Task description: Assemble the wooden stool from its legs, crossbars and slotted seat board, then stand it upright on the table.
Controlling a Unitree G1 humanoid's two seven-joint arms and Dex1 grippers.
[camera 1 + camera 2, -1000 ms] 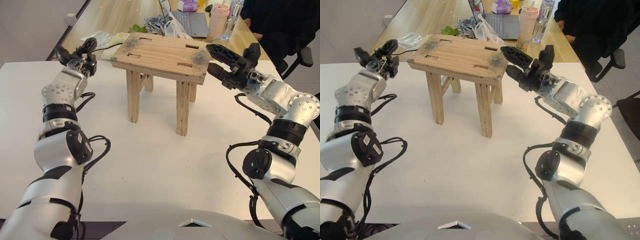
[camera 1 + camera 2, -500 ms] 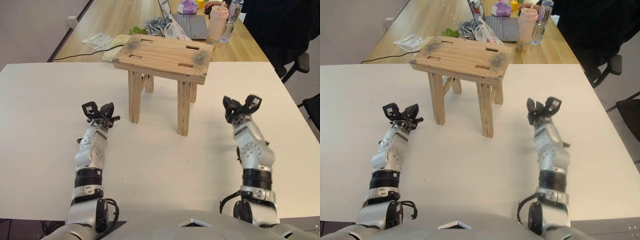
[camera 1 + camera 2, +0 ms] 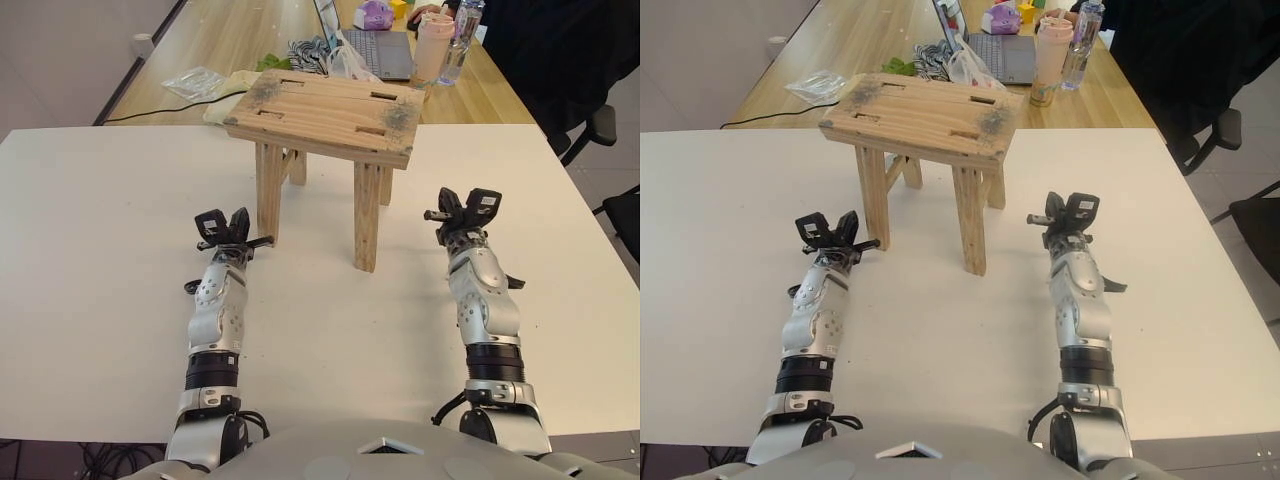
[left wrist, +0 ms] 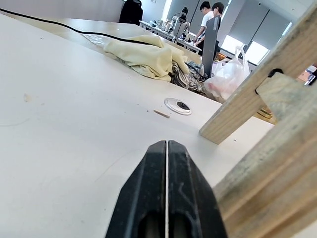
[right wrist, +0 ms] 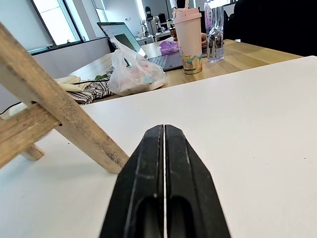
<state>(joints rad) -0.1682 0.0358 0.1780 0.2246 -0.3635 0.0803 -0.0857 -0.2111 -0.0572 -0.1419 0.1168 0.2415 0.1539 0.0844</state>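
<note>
**Operator:** What lies at the left?

**Legend:** At the left, your left gripper [image 3: 228,233] sits low over the white table [image 3: 90,250], just beside the foot of the stool's near left leg [image 3: 267,195]. You cannot tell whether it touches that leg. In the wrist view its two fingers [image 4: 148,188] press together along a thin seam, with nothing between them.

**Operator:** And the centre?

**Legend:** At the centre, the stool [image 3: 322,125] stands upright on the white table toward its far edge, with its legs down. The slotted seat board [image 3: 325,105] lies on top, dark smudges at its corners. A crossbar [image 3: 287,157] joins the legs on the left side, under the seat.

**Operator:** The right?

**Legend:** At the right, your right gripper [image 3: 458,213] also sits low over the table. It is to the right of the near right leg [image 3: 366,215] and apart from it. Its wrist view shows both fingers closed flat against each other, holding nothing.

**Operator:** Behind the stool?

**Legend:** Behind it you see a wooden desk [image 3: 230,30]. From left to right it carries a clear plastic bag [image 3: 195,80], a pale yellow cloth [image 3: 232,82], a laptop [image 3: 382,47], a pink cup [image 3: 433,45] and a bottle [image 3: 458,45].
</note>
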